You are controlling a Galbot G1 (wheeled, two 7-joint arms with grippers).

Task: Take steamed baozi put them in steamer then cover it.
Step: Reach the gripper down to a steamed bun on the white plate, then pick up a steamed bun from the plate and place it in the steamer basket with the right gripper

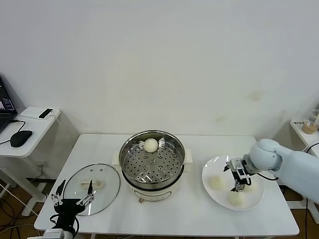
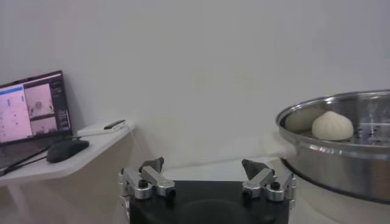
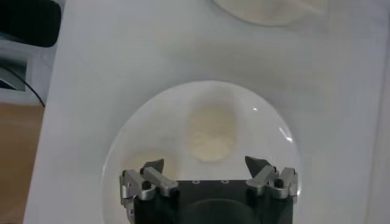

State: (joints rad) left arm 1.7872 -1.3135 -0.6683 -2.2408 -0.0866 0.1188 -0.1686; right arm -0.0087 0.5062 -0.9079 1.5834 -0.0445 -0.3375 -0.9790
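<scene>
The steamer (image 1: 152,167) stands mid-table with one baozi (image 1: 151,145) on its perforated tray; both also show in the left wrist view, the steamer (image 2: 341,152) and the baozi (image 2: 332,125). Three more baozi (image 1: 217,182) (image 1: 235,198) lie on a white plate (image 1: 214,167) at the right. My right gripper (image 1: 239,186) is open and empty, low over the plate. In the right wrist view it (image 3: 205,165) hangs just short of a baozi (image 3: 211,134), with another (image 3: 143,161) beside one finger. The cover (image 1: 92,188) lies flat left of the steamer. My left gripper (image 1: 72,201) is open at the cover's near edge.
A side table at the far left holds a laptop (image 2: 33,106), a mouse (image 1: 21,138) and a phone (image 1: 46,113). The white table's front edge runs close behind the left gripper. Another small table with a cup (image 1: 311,124) stands at the far right.
</scene>
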